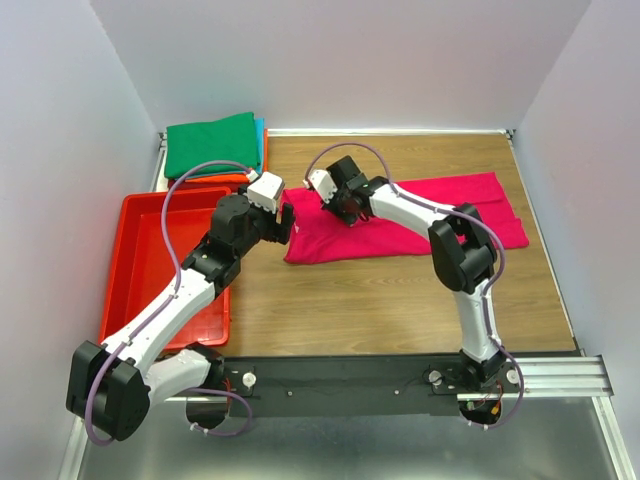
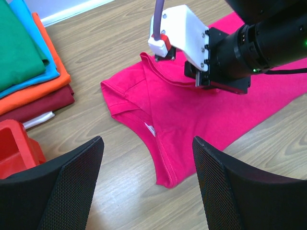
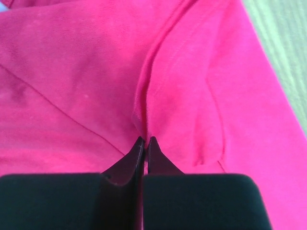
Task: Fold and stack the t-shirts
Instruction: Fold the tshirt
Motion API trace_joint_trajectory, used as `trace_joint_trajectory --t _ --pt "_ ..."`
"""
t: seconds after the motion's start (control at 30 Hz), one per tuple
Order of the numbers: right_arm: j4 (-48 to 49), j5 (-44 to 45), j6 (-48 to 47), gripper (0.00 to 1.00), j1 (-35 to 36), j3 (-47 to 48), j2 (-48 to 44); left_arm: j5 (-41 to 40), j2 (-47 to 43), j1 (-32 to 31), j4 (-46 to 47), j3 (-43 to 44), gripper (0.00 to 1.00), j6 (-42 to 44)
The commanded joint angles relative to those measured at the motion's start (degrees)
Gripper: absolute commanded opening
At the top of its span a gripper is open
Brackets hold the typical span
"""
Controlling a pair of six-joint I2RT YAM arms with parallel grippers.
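The magenta-pink t-shirt [image 1: 410, 215] lies spread across the wooden table, its collar end to the left. My right gripper [image 1: 343, 212] is down on the shirt near that end and is shut on a raised ridge of pink fabric [image 3: 144, 115], the jaws [image 3: 145, 140] pressed together. My left gripper [image 1: 288, 222] is open and empty, hovering well above the shirt's left edge; no fabric lies between its fingers [image 2: 230, 187]. Folded shirts are stacked at the back left: green [image 1: 212, 145] on top, then teal-blue [image 2: 45, 57], orange [image 2: 43, 88] and dark red [image 2: 45, 103].
A red plastic tray [image 1: 140, 255] sits left of the shirt, under the left arm. Grey walls close in the table on three sides. The right wrist's body [image 2: 216, 52] hangs over the shirt close ahead of my left gripper.
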Motion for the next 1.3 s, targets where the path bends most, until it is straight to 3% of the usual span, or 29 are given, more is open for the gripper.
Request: trace_joint_trajectory --t 0.0,0.1,0.2,0.23,0.27,0.33,0.4,0.5,0.53,0.67,0.77,0.87,0.9,1.0,1.07,1.17,1.27 --pt "2.0 3.3 1.9 0.04 -2.6 0.5 -3.6 -0.1 -0.2 0.1 0.5 0.7 0.82 0.5" --pt "2.6 4.3 3.3 0.07 -6.0 0.6 -4.5 0.1 0.0 0.1 0.6 0.8 0.82 0.5" --pt "3.2 6.4 5.4 0.25 -9.0 -0.1 -4.5 0.3 0.2 0.1 0.6 0.9 0.82 0.5" --pt "3.6 8.0 5.7 0.42 -10.0 -0.7 -4.7 0.3 0.3 0.1 0.6 0.9 0.82 0.5" --pt "3.9 8.5 6.3 0.49 -10.5 -1.0 -4.8 0.3 0.3 0.1 0.5 0.9 0.82 0.5" --pt "4.5 9.3 6.5 0.6 -11.4 -2.8 -5.4 0.5 0.3 0.1 0.6 0.9 0.82 0.5" --pt "5.0 9.6 6.8 0.64 -11.7 -3.7 -6.5 0.5 0.4 0.1 0.6 0.9 0.82 0.5" --pt "5.0 7.5 6.3 0.66 -12.8 -4.2 -8.5 0.7 0.5 0.2 0.6 0.9 0.82 0.5" --pt "4.9 3.0 5.3 0.67 -13.2 -5.2 -9.4 0.8 0.5 0.1 0.6 0.9 0.82 0.5" --pt "0.5 -13.7 -7.6 0.71 -13.3 -11.3 -15.5 1.1 0.5 0.1 0.6 0.8 0.82 0.2" --pt "-4.5 -23.9 -27.1 0.74 -13.3 -20.3 -22.5 2.5 1.4 0.2 1.4 0.5 0.82 -0.8" --pt "-6.0 -24.3 -37.6 0.75 -13.4 -27.8 -28.6 5.9 4.8 0.4 2.3 0.3 0.81 -7.5" --pt "-5.9 -23.4 -41.8 0.76 -13.4 -31.1 -29.8 7.9 6.0 0.6 1.8 0.9 0.81 -14.5" --pt "-6.2 -20.6 -44.6 0.76 -14.7 -34.2 -33.0 18.4 10.4 0.7 4.7 -1.0 0.74 -24.8" --pt "-6.4 -19.1 -45.0 0.76 -15.9 -36.0 -34.2 20.3 11.3 -0.2 11.6 -6.0 0.73 -35.9" --pt "-6.3 -17.0 -45.5 0.76 -18.1 -38.4 -36.4 15.5 12.5 -2.9 14.8 -9.8 0.73 -44.6" --pt "-6.3 -17.0 -44.9 0.75 -21.4 -39.4 -37.2 11.2 14.8 -4.0 10.2 -9.1 0.73 -48.8"
